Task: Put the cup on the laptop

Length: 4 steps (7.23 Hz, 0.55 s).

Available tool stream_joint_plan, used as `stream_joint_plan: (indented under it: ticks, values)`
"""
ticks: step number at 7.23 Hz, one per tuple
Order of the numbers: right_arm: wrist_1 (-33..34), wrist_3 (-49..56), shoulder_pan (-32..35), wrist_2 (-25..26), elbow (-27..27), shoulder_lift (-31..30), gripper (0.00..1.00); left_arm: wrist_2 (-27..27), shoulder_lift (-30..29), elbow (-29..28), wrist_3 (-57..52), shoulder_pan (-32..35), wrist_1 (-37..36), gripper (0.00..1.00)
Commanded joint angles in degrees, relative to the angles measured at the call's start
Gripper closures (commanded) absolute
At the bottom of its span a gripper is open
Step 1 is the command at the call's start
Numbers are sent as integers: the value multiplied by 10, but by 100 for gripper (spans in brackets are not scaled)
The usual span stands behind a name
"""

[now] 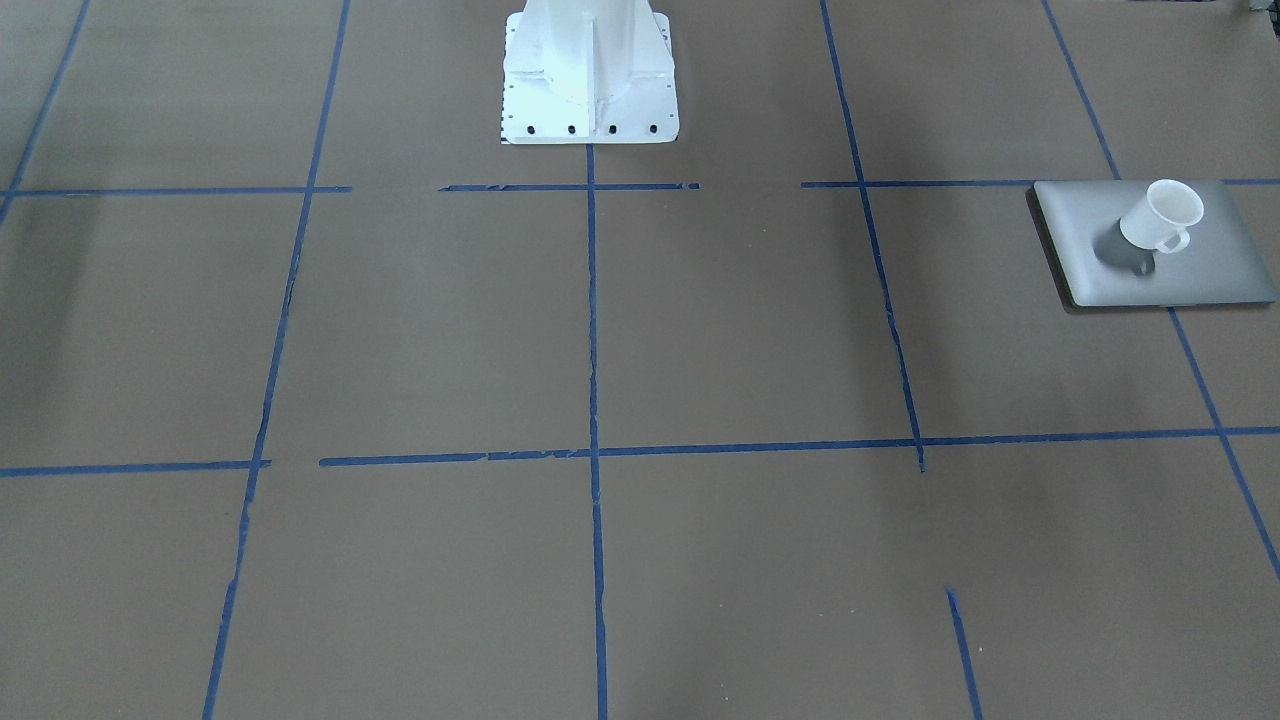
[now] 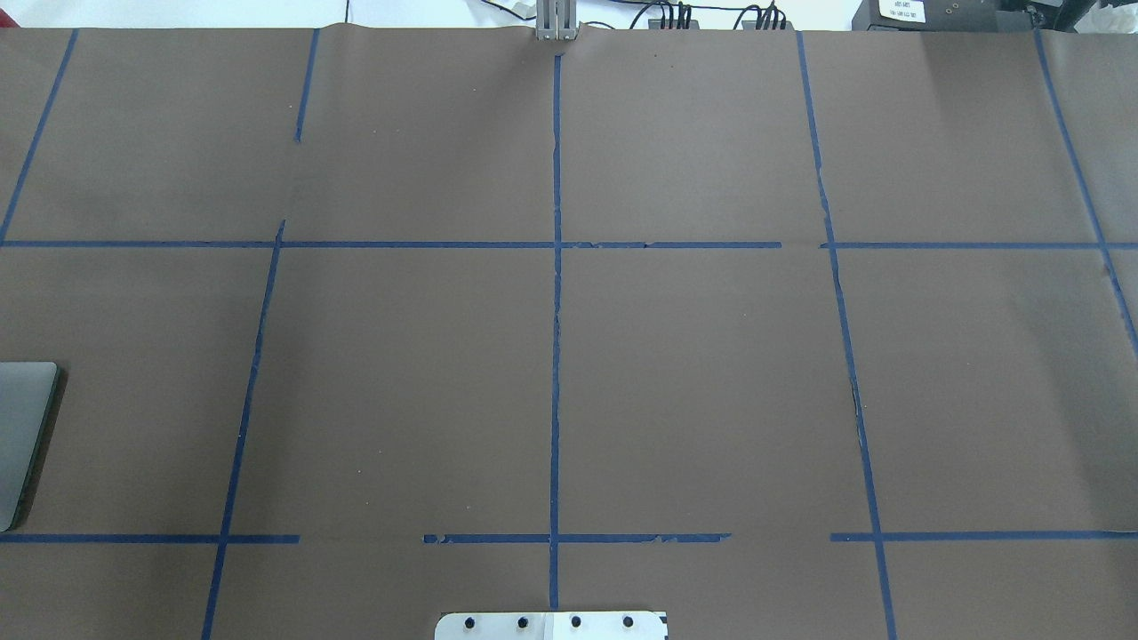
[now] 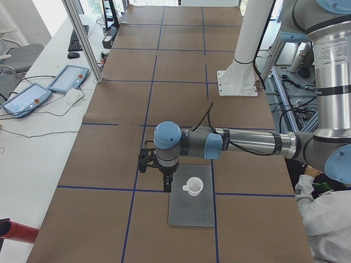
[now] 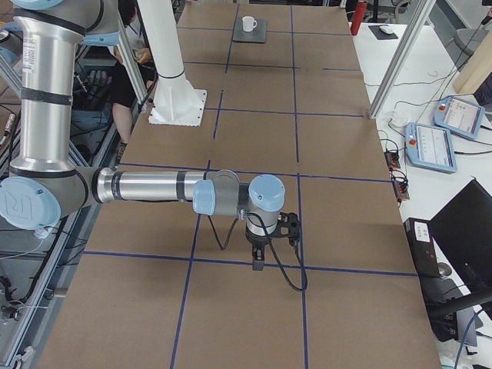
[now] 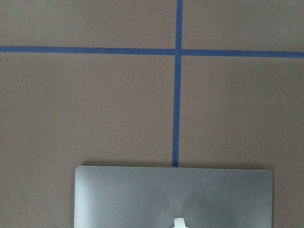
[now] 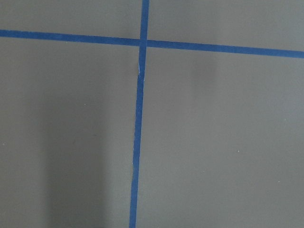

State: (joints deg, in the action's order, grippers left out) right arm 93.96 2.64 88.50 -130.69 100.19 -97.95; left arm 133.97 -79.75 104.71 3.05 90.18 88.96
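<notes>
The white cup (image 1: 1160, 215) stands upright on the closed silver-grey laptop (image 1: 1200, 270) at the table's end on my left side. Both also show in the exterior left view: cup (image 3: 193, 186), laptop (image 3: 191, 211). My left gripper (image 3: 166, 185) points down just beside the cup, apart from it, over the laptop's edge; I cannot tell if it is open or shut. My right gripper (image 4: 258, 260) hangs over bare table far from the cup (image 4: 248, 24); I cannot tell its state. The left wrist view shows the laptop lid (image 5: 173, 194) and a bit of the white cup (image 5: 179, 223).
The white robot base (image 1: 590, 80) stands at the table's middle near edge. Blue tape lines (image 2: 556, 356) grid the brown table. Two teach pendants (image 3: 68, 78) lie on the side bench. A person (image 3: 329, 219) sits by the robot.
</notes>
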Motion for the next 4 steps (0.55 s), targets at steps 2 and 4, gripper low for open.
stream_joint_plan:
  ticks: [2,4]
  values:
    - [0,0,0,0,0,0,0,-11,6,5,-35,22,-18,0]
    - [0,0,0,0,0,0,0,-43,8,5,-32,21,-19,0]
